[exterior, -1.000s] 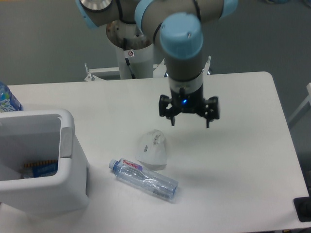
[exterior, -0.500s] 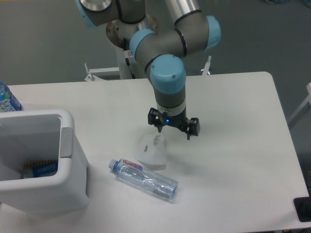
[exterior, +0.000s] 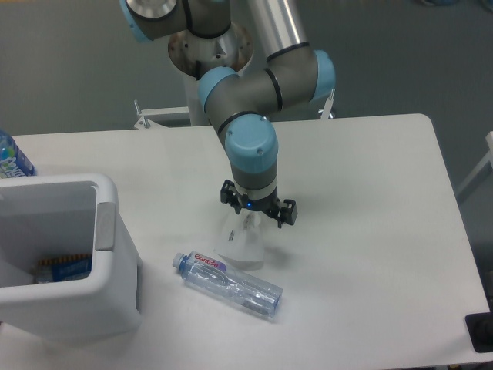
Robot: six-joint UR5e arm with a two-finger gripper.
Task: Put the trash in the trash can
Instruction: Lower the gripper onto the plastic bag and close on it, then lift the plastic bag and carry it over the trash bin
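Step in hand: the gripper [exterior: 258, 213], jaws spread and empty, is lowering directly over the paper wad [exterior: 241, 242], which is lying mid-table beside the crushed bottle [exterior: 228, 283]. Next, I judge: descending further and closing squarely. The trash can [exterior: 105, 228] is standing well left. A second ago, the gripper was hovering higher and rightward.
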